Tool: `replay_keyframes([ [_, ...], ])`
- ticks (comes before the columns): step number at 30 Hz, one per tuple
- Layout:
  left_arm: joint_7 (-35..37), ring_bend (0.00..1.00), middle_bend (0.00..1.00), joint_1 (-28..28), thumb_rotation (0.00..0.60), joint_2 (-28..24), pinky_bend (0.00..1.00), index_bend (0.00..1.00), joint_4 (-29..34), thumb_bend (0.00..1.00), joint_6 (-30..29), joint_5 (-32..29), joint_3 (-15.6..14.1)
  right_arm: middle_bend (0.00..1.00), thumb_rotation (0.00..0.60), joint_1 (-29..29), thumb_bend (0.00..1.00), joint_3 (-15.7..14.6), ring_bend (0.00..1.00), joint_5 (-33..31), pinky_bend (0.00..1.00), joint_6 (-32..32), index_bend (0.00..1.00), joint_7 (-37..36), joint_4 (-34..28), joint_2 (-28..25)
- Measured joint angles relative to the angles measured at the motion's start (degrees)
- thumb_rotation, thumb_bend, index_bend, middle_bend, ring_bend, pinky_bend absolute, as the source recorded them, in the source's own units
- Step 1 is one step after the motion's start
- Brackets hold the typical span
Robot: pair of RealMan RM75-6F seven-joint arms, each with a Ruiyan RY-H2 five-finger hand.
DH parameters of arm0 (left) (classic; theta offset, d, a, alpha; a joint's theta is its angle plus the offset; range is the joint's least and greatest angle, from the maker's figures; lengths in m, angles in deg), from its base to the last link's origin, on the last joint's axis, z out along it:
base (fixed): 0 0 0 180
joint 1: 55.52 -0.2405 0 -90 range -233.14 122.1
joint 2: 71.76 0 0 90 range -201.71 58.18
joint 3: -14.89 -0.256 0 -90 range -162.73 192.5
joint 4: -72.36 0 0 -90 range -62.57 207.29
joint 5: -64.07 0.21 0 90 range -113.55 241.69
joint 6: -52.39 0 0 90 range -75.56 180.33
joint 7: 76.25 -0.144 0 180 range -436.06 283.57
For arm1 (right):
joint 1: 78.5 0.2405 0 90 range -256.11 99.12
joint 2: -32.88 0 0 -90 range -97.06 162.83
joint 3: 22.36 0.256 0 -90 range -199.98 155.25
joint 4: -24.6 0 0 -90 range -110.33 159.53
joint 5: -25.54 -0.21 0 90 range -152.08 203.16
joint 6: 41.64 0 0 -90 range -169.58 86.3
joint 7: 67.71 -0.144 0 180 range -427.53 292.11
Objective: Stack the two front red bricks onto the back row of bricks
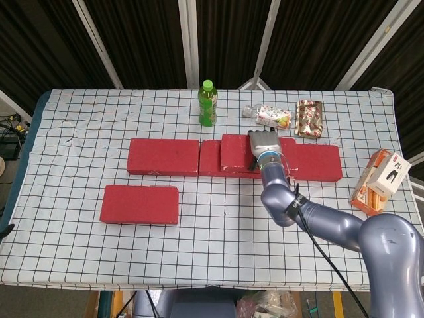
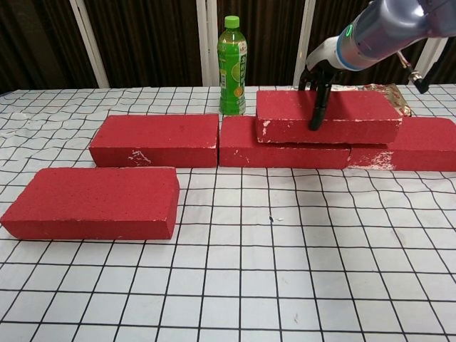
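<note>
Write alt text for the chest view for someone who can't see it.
The right hand grips a red brick just above the back row of bricks. Another red brick lies alone in front, left. A green bottle stands behind the row.

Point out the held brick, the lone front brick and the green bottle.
held brick [image 2: 356, 114], chest view, bare top face right of the robot hand.
front brick [image 2: 92, 194], chest view, middle of its top face.
green bottle [image 1: 207, 106], head view, on its label.
</note>
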State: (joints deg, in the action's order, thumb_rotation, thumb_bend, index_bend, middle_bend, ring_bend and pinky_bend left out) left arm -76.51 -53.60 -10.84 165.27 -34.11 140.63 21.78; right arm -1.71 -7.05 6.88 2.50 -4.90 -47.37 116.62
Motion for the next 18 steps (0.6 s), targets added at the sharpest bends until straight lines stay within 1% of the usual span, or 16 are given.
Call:
replay_keyframes([
  [18, 0.02, 0.00, 0.00, -0.16, 0.600, 0.02, 0.02, 0.09, -0.07, 0.00, -0.25, 0.13, -0.06, 0.26, 0.600, -0.40, 0.13, -1.15, 0.20, 0.12, 0.00, -1.44, 0.36, -0.79, 1.47, 0.87],
])
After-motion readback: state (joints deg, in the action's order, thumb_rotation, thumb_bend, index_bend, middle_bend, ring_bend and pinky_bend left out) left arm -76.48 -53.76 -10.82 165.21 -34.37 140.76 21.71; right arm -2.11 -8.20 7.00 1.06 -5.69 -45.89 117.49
